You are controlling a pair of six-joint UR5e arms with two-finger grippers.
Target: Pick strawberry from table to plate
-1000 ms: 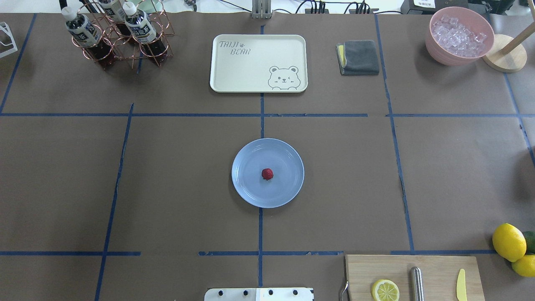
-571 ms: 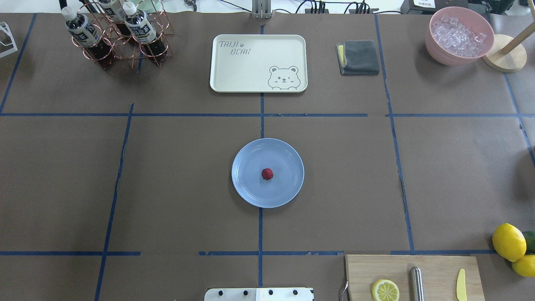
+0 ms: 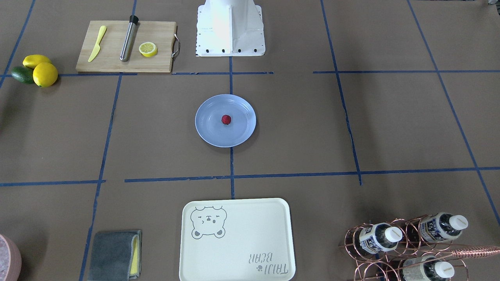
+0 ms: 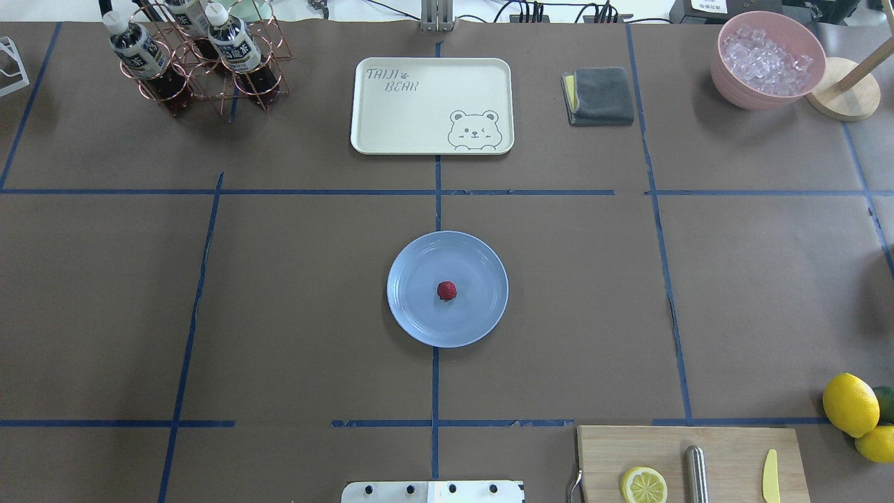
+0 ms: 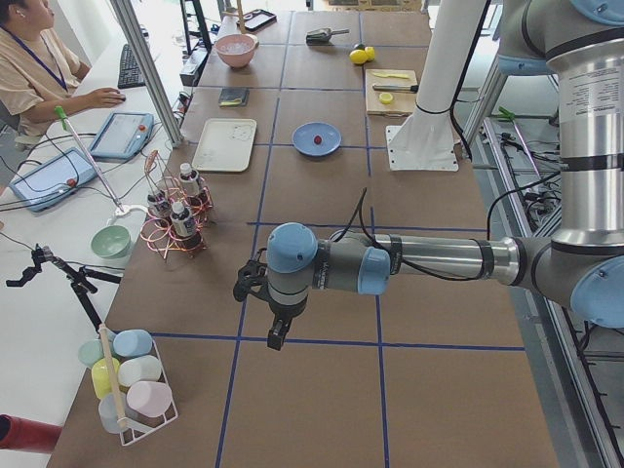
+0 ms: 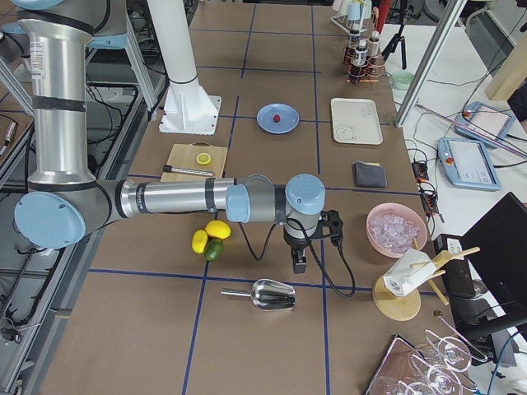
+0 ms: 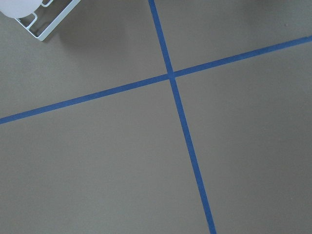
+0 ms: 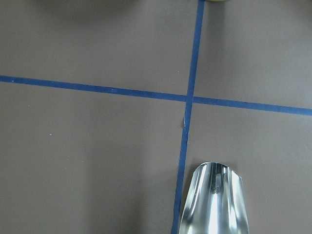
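Dark-red, tiny round strawberry [image 4: 447, 290] rests at the middle of the round, light-blue glossy plate [image 4: 419, 318], so I judge the placing done. The left gripper [image 5: 278, 338] at the plate's 9 o'clock and the right gripper [image 6: 298, 265] at its 3 o'clock hang well clear, presumably parked; I cannot tell whether either is spread or closed.

The left arm [image 5: 429, 258] is being held out level, well off to the robot's left, with its wrist being turned down and the left gripper [image 5: 276, 339] being pointed straight down. The right arm [image 6: 173, 197] is being held likewise on the right, the right gripper [image 6: 299, 268] also being pointed down. The set of either pair of jaws cannot be made out.
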